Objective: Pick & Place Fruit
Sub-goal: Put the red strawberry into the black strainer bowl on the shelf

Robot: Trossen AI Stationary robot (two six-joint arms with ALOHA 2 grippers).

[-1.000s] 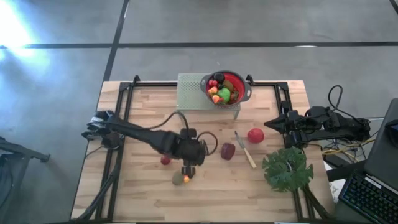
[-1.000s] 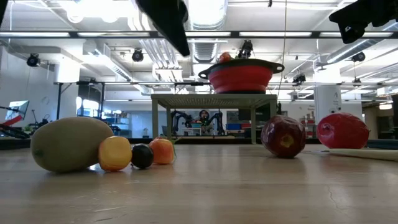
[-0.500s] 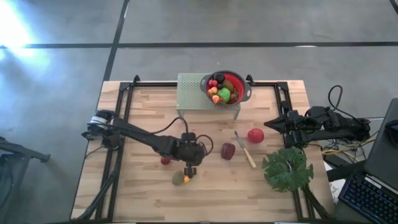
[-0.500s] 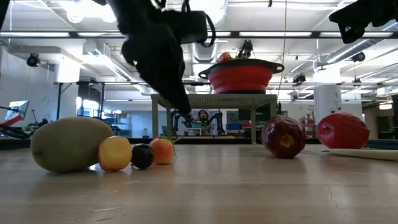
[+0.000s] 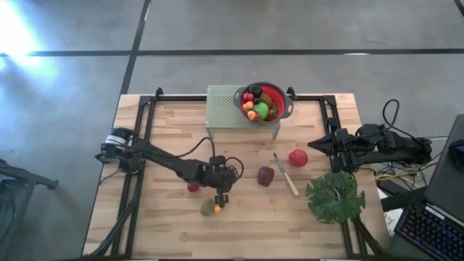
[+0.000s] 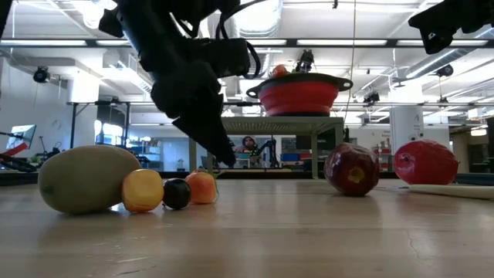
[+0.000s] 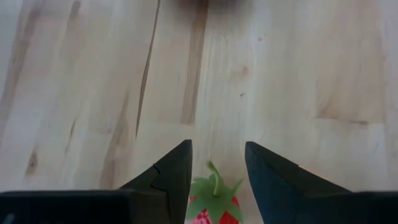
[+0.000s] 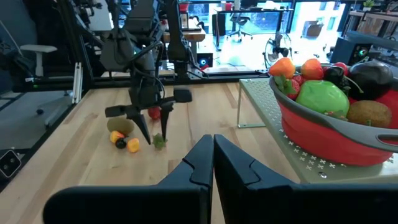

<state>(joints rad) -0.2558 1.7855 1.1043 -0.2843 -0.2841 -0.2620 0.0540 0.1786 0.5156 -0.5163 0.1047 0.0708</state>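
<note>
Near the middle of the pale wooden bench (image 5: 312, 225), somewhat toward its front edge, the left tool (image 7: 217, 163) hangs with its two dark fingers parted just above a small red toy strawberry (image 7: 213, 208) with a green leafy cap, which sits straight below, stem poking up into the gap. The right tool (image 8: 213, 154), fingers pressed shut and empty, waits at the right edge, so the left is far nearer. Both wrist views show that alignment; the low view instead shows the brown kiwi (image 6: 86, 178) and small orange pieces (image 6: 143, 190) close beside.
</note>
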